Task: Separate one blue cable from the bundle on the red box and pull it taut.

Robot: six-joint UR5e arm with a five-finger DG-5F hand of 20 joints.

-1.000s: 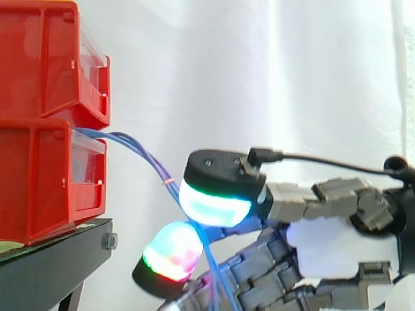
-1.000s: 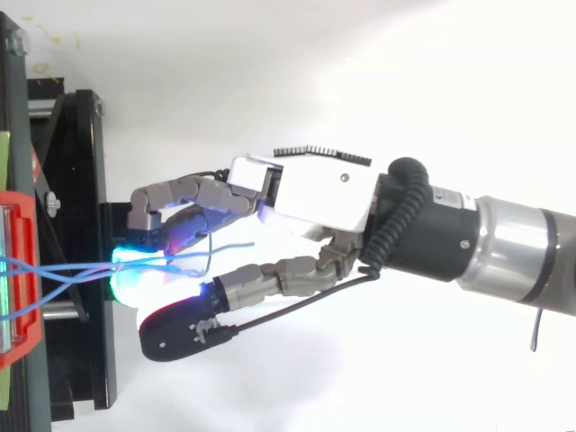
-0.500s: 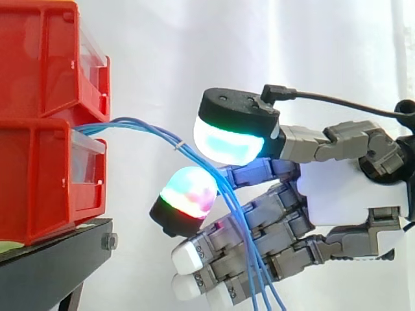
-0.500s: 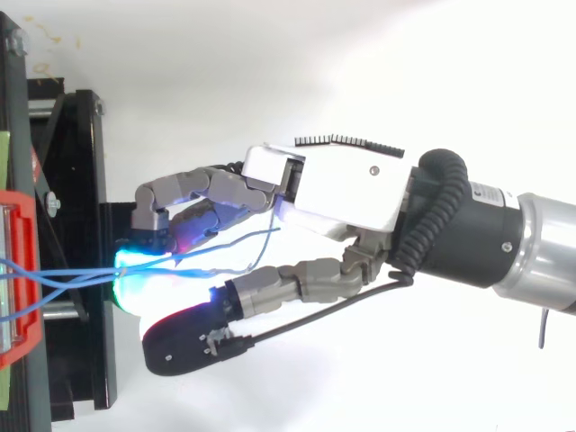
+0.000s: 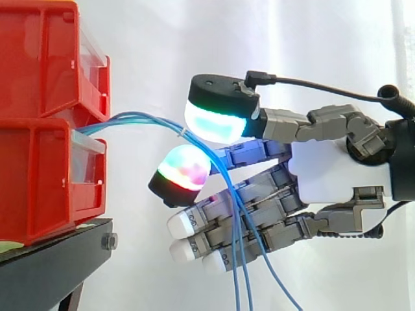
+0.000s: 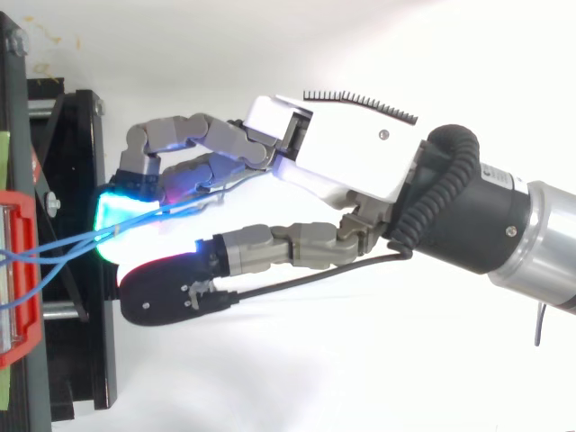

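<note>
Landmark: the lower red bin (image 5: 39,178), with a second red bin (image 5: 39,58) stacked on it, both on the black stand (image 5: 58,269).
Blue cables (image 5: 141,118): the bundle leaves the front of the lower red bin, arches away from it towards me, then hangs down slack, the strands spreading apart.
My hand (image 5: 331,178): just off the front of the lower red bin, level with it, pointing at it.
Hold: loosely spread, thumb clear of my fingers (image 5: 187,170), nothing pinched. The bundle passes under my thumb pad and lies against my fingers.
</note>
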